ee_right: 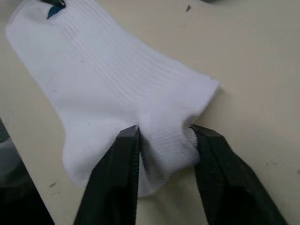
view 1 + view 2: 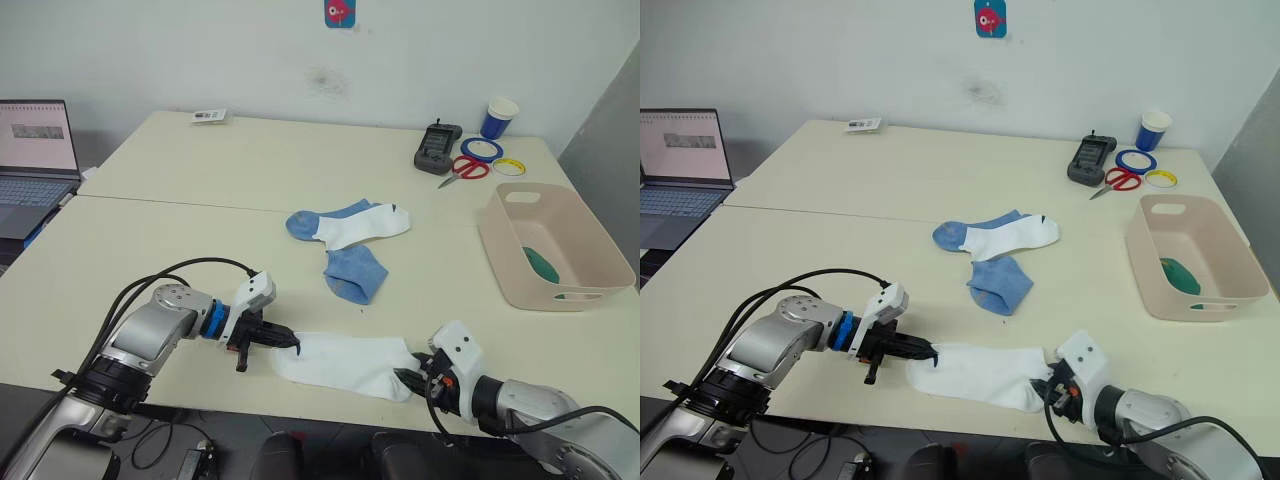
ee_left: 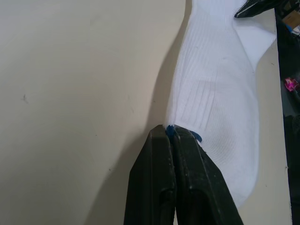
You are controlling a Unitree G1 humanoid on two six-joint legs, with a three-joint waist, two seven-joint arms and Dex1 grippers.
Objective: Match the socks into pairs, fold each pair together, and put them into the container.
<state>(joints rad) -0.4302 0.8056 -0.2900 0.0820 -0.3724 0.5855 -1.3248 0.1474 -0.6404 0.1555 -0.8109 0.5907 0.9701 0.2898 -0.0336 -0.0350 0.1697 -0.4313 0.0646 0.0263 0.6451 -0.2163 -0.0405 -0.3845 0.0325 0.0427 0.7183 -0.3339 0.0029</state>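
Currently the white sock [image 2: 345, 364] is pinched by the left gripper [image 2: 288, 342]; ahead, the right gripper [image 1: 164, 136] straddles its cuff, spread, and should be shut squarely.

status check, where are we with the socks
Left tool shut on near white sock; right tool open, straddling its other end. Other white sock mid-table, green sock in tub. Nothing in the way.

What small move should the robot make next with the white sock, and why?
Probably close the right claw. Its fingers stand open around one end of the white sock, while the left claw is shut on the other end. With both ends pinched, the sock could be lifted toward its partner.
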